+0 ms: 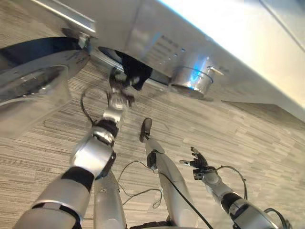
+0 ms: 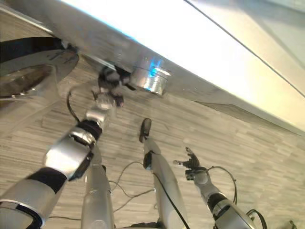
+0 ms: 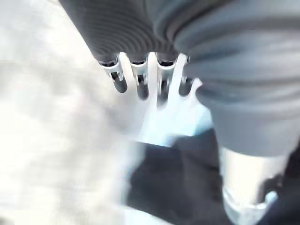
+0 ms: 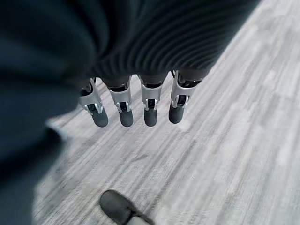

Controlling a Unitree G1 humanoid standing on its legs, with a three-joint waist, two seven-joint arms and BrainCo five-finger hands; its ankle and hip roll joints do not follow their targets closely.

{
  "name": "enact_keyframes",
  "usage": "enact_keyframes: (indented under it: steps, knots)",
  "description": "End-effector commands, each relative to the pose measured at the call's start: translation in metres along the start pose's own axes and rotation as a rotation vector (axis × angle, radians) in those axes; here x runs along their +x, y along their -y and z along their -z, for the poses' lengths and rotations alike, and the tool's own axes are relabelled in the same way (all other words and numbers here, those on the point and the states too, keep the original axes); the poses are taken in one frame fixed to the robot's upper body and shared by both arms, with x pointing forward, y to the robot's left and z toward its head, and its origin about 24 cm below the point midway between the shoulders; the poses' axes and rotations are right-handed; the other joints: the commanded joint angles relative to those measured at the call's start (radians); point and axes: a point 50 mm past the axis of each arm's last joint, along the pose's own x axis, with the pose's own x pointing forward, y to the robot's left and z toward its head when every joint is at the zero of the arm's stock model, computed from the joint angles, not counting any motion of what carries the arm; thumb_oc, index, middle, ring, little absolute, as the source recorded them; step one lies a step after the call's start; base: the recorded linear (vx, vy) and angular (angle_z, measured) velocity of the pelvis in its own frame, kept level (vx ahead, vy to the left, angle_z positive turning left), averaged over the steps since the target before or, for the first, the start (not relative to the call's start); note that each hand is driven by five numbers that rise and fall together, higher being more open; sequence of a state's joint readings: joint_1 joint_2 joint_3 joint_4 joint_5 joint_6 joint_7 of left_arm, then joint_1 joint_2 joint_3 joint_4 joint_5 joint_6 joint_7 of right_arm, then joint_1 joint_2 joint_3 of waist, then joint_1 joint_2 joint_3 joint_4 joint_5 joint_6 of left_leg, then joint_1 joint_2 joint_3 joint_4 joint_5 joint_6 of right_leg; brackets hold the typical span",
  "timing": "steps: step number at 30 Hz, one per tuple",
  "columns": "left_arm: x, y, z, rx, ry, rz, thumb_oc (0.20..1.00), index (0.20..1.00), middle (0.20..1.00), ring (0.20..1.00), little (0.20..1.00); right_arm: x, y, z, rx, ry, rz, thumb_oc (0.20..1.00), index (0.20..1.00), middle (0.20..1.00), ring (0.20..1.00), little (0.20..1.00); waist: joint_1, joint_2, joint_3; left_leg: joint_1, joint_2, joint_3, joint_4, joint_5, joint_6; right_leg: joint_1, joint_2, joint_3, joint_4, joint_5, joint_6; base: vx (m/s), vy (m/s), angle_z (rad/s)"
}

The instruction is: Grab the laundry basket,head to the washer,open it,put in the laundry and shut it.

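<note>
**Left hand at the washer's opening with dark laundry**

The dark laundry (image 1: 135, 70) hangs at the mouth of the washer (image 1: 190, 43), partly inside the drum opening. The washer's round door (image 1: 33, 78) stands swung open to the robot's left. The left hand (image 1: 120, 93) is raised just below the cloth; its fingers (image 3: 140, 84) are open and do not grip it. The right hand (image 1: 197, 161) hangs low over the wood-grain floor (image 1: 238, 133), fingers (image 4: 124, 110) straight and relaxed, holding nothing.
</note>
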State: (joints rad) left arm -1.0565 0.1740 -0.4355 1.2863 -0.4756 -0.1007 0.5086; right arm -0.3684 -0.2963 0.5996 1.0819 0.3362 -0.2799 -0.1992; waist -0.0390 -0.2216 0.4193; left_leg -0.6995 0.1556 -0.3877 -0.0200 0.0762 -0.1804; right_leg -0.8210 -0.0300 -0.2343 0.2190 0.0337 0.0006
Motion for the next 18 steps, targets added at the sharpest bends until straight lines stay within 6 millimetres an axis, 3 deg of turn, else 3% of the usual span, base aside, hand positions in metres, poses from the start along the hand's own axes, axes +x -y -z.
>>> enact_keyframes:
  steps: [1, 8, 9, 10, 12, 13, 14, 15, 18]
  knots:
    - [-0.005, 0.021, -0.03, -0.072, 0.068, -0.007, 1.0, 1.0, 1.0, 1.0, 1.0, -0.001, 0.008, 0.011, -0.02, -0.059, 0.073, 1.0, 1.0, 1.0, 1.0, 1.0, 0.011, -0.013, 0.035, -0.031, 0.022, -0.099, -0.067, 0.136, 0.047, 0.056, -0.066, -0.003, 0.027, -0.035, 0.119, -0.09, 0.059, 0.12]
    - [-0.017, 0.042, -0.018, -0.115, 0.027, 0.052, 1.0, 1.0, 1.0, 1.0, 1.0, 0.015, 0.018, -0.021, -0.058, -0.004, 0.121, 1.0, 1.0, 1.0, 1.0, 1.0, 0.028, -0.034, 0.052, -0.043, 0.023, -0.099, -0.064, 0.137, 0.067, 0.036, -0.057, 0.014, 0.032, -0.033, 0.116, -0.02, 0.018, 0.04]
    - [-0.019, 0.046, -0.019, -0.125, 0.024, 0.066, 1.0, 1.0, 1.0, 1.0, 1.0, 0.022, 0.021, -0.038, -0.061, 0.029, 0.144, 1.0, 1.0, 1.0, 1.0, 1.0, 0.028, -0.043, 0.055, -0.053, 0.023, -0.091, -0.046, 0.129, 0.071, 0.025, -0.052, 0.024, 0.041, -0.038, 0.113, 0.0, 0.0, 0.0]
    - [-0.019, 0.046, -0.02, -0.125, 0.024, 0.066, 1.0, 1.0, 1.0, 1.0, 1.0, 0.022, 0.021, -0.038, -0.061, 0.029, 0.144, 1.0, 1.0, 1.0, 1.0, 1.0, 0.028, -0.044, 0.055, -0.053, 0.023, -0.091, -0.046, 0.129, 0.071, 0.024, -0.052, 0.024, 0.042, -0.038, 0.113, 0.0, 0.0, 0.0]
    - [-0.018, 0.046, -0.025, -0.148, 0.027, 0.07, 1.0, 1.0, 1.0, 1.0, 1.0, 0.027, 0.018, -0.051, -0.077, 0.055, 0.143, 1.0, 1.0, 1.0, 1.0, 1.0, 0.022, -0.056, 0.058, -0.084, 0.009, -0.082, 0.017, 0.102, 0.078, -0.001, -0.047, 0.038, 0.064, -0.042, 0.109, -0.01, 0.013, -0.04]
    - [-0.016, 0.044, -0.035, -0.137, 0.052, 0.066, 1.0, 1.0, 1.0, 1.0, 1.0, 0.031, 0.019, -0.065, -0.098, 0.082, 0.151, 1.0, 1.0, 1.0, 1.0, 1.0, 0.014, -0.065, 0.064, -0.127, -0.011, -0.074, 0.105, 0.068, 0.085, -0.025, -0.043, 0.05, 0.092, -0.049, 0.105, -0.01, 0.014, -0.04]
    - [-0.016, 0.044, -0.035, -0.137, 0.053, 0.066, 1.0, 1.0, 1.0, 1.0, 1.0, 0.031, 0.019, -0.066, -0.098, 0.083, 0.151, 1.0, 1.0, 1.0, 1.0, 1.0, 0.013, -0.065, 0.063, -0.129, -0.012, -0.075, 0.108, 0.066, 0.085, -0.027, -0.044, 0.05, 0.094, -0.049, 0.105, 0.0, 0.0, 0.0]
    - [-0.012, 0.04, -0.05, -0.124, 0.087, 0.053, 1.0, 1.0, 1.0, 1.0, 1.0, 0.036, 0.02, -0.083, -0.108, 0.114, 0.166, 1.0, 1.0, 1.0, 1.0, 1.0, 0.002, -0.064, 0.071, -0.181, -0.033, -0.069, 0.2, 0.032, 0.088, -0.058, -0.037, 0.061, 0.132, -0.05, 0.105, 0.0, 0.0, 0.0]
    - [-0.008, 0.034, -0.056, -0.099, 0.091, 0.029, 1.0, 1.0, 1.0, 1.0, 1.0, 0.038, 0.02, -0.094, -0.086, 0.129, 0.179, 1.0, 1.0, 1.0, 1.0, 1.0, 0.003, -0.06, 0.083, -0.214, -0.044, -0.069, 0.286, -0.001, 0.084, -0.087, -0.032, 0.06, 0.193, -0.076, 0.101, 0.02, 0.042, -0.01]
